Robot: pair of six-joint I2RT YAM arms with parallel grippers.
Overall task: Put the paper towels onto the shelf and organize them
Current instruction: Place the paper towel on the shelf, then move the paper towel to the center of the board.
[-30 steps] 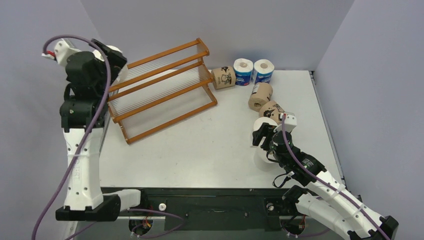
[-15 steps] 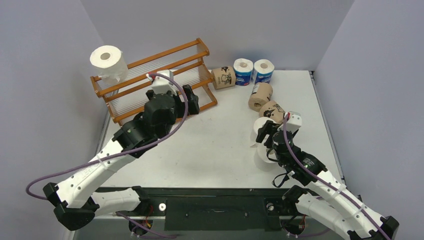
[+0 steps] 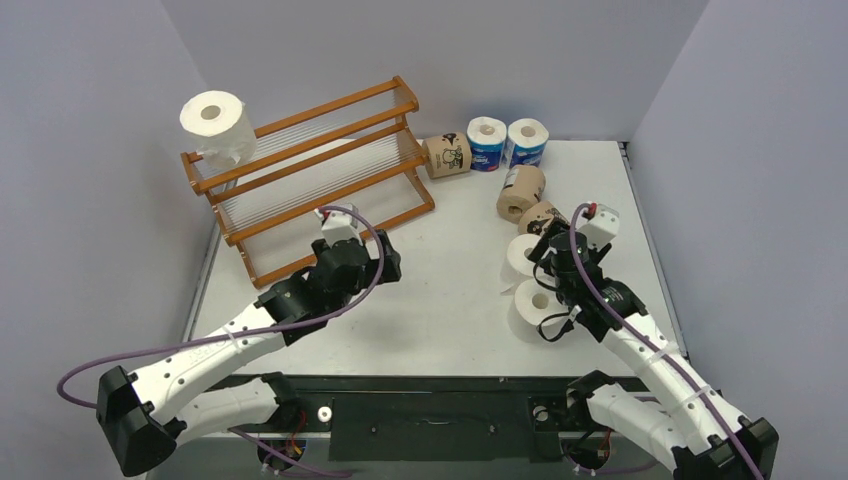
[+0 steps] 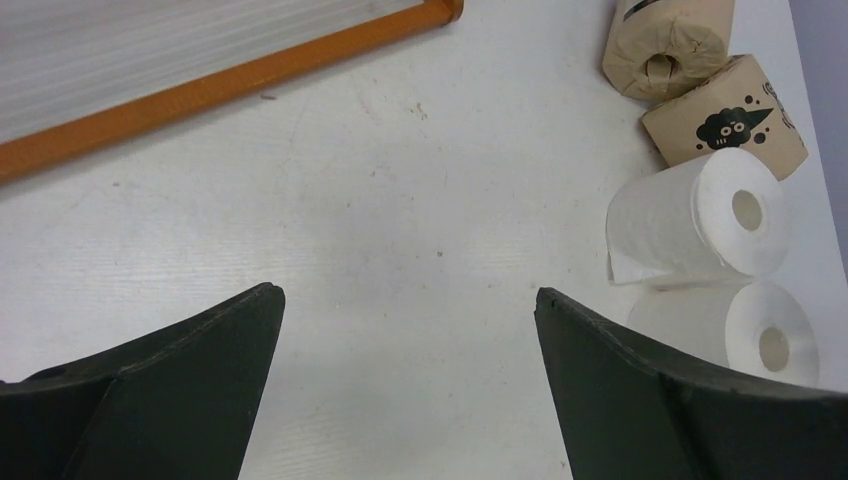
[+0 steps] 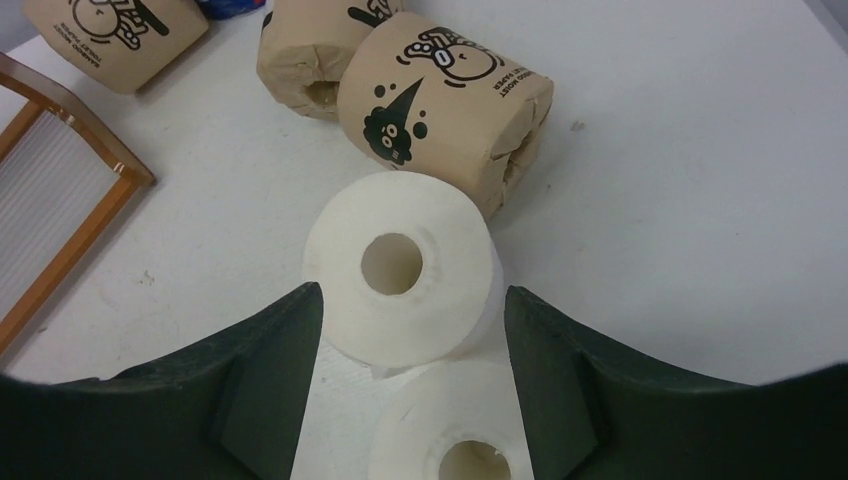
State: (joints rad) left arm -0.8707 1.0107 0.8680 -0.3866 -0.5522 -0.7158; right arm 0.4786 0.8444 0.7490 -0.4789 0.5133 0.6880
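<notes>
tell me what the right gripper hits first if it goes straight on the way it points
The upright white roll, dead ahead between the open jaws of the right gripper. The brown-wrapped roll lies just behind it. How much gap remains is hard to judge.

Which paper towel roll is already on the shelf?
The plain white roll perched at the shelf's top left end; the rest sit on the table.

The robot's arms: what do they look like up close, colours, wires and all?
Both the left arm and right arm have white tubular segments joined by chunky black joints. A purple cable loops along each. The left gripper and right gripper each have two broad, dark, wedge-shaped fingers.
</notes>
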